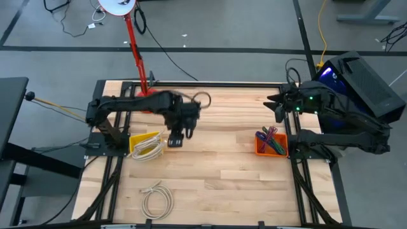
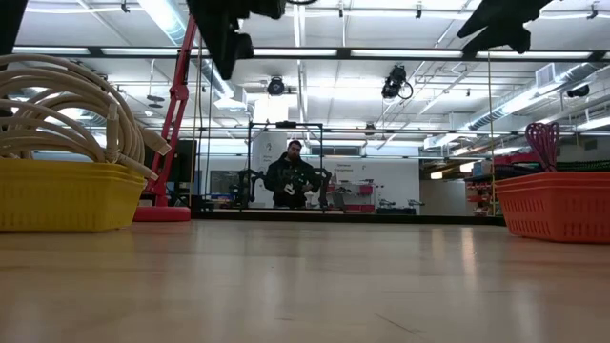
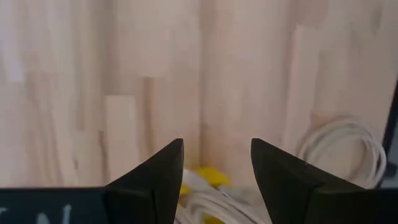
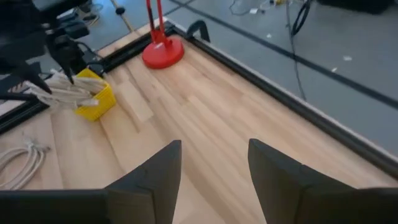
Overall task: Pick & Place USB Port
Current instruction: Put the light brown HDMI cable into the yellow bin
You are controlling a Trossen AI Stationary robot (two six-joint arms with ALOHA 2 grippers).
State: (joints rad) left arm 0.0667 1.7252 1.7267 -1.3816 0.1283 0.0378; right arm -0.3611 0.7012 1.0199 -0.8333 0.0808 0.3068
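Note:
A yellow basket [image 1: 143,145] near the table's left edge holds coiled white cables [image 2: 67,110]. A loose white cable coil [image 1: 156,198] lies on the wood near the near edge, also in the left wrist view as the white coil [image 3: 348,152]. My left gripper [image 1: 176,138] hovers above the table just right of the yellow basket, open and empty; its fingers frame bare wood and the basket's rim [image 3: 208,177]. My right gripper [image 1: 276,107] waits raised at the table's right edge, open and empty. An orange basket [image 1: 270,145] holds coloured cables.
A red lamp stand [image 1: 141,89] rises from its base at the far left of the table. Black frame rails [image 1: 210,83] run along the table's edges. Bare wood [image 1: 216,159] lies between the two baskets. A person [image 2: 293,176] stands far behind the table.

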